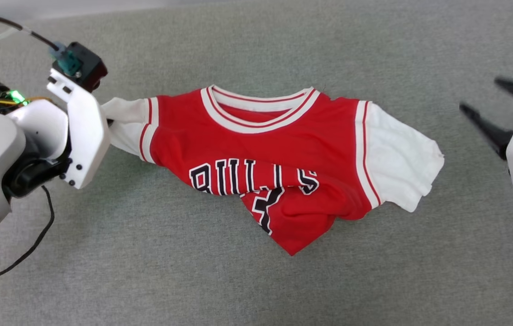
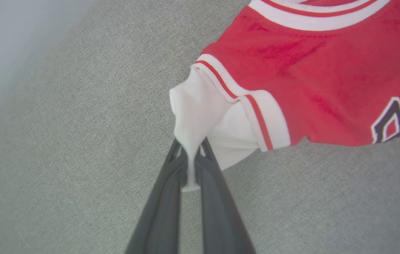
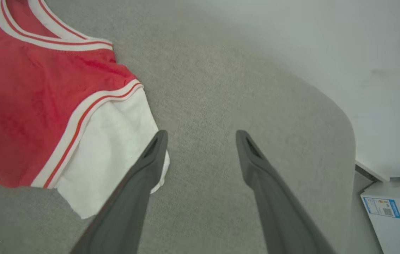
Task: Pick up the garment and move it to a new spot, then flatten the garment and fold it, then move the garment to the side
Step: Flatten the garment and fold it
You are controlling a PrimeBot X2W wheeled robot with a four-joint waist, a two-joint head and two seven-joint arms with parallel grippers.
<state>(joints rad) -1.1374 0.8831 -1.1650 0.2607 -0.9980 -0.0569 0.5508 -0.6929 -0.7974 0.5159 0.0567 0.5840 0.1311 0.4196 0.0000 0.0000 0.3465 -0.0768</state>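
The garment (image 1: pixel 283 154) is a red jersey with white sleeves and black lettering, lying rumpled on the grey cloth surface, its hem bunched toward me. My left gripper (image 2: pixel 190 150) is shut on the tip of the white left sleeve (image 2: pixel 200 116), which is drawn up into a peak between the fingers; in the head view the same sleeve (image 1: pixel 123 124) stretches toward my left wrist. My right gripper (image 3: pixel 201 135) is open just beside the other white sleeve (image 3: pixel 111 155), with nothing between its fingers; the right gripper (image 1: pixel 480 97) stands apart from the shirt.
A grey fabric surface (image 1: pixel 256 280) spreads all round the shirt. Its rounded edge (image 3: pixel 344 116) lies to the right, with pale floor and a white box (image 3: pixel 394 211) beyond it. Black cables (image 1: pixel 21 253) hang below my left arm.
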